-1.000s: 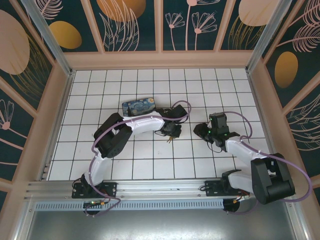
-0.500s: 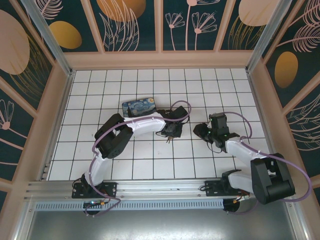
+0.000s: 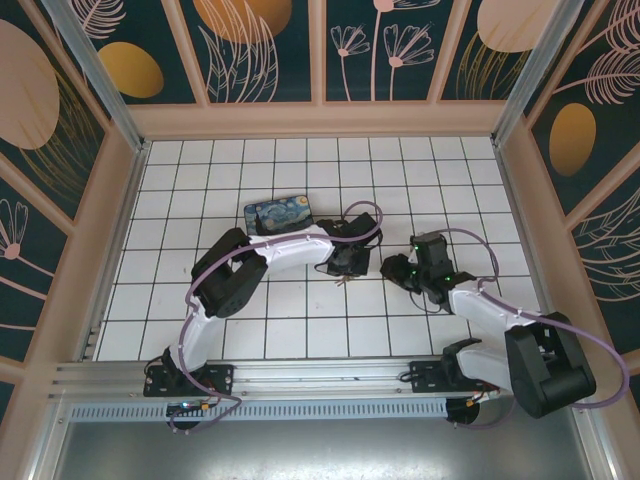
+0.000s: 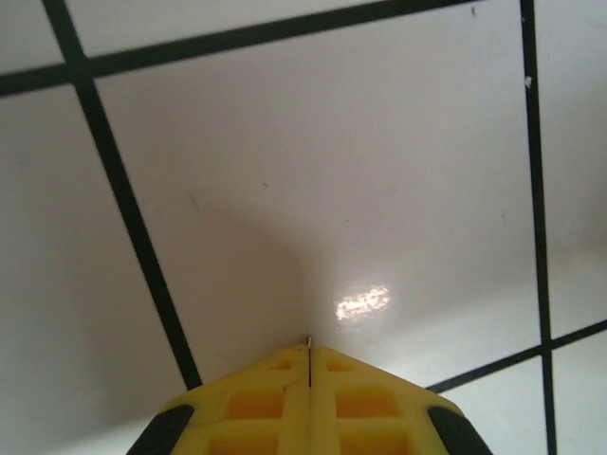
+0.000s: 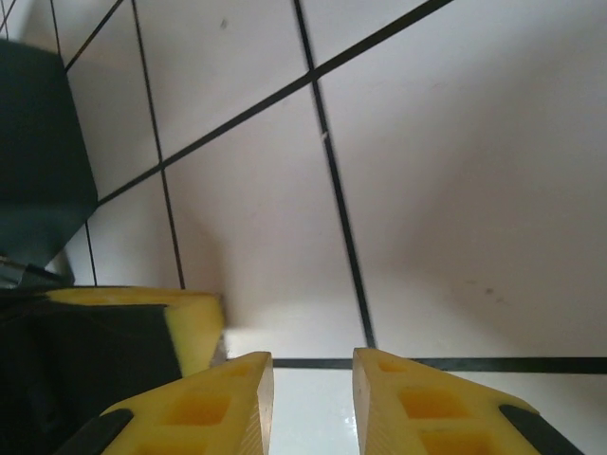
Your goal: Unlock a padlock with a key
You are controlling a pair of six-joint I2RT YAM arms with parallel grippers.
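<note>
My left gripper (image 3: 343, 279) points down at the white tiled floor (image 3: 300, 320) in the middle of the cell. In the left wrist view its yellow fingers (image 4: 256, 403) are pressed together, and a thin silvery sliver, the key (image 4: 310, 341), pokes out edge-on between the tips. My right gripper (image 3: 388, 268) hovers just right of it, jaws open over a black tile line with nothing between them (image 5: 313, 379). The left gripper's yellow finger (image 5: 194, 327) shows at the left of the right wrist view. The padlock is out of view.
A blue swirl-painted box (image 3: 278, 213) lies on the floor behind the left arm. Peach-coloured walls (image 3: 120, 200) ring the tiled floor on three sides. The two grippers stand less than a tile apart.
The left jaws have closed fully on the thin metal piece. The right gripper has slid left and a little nearer, towards the left gripper.
</note>
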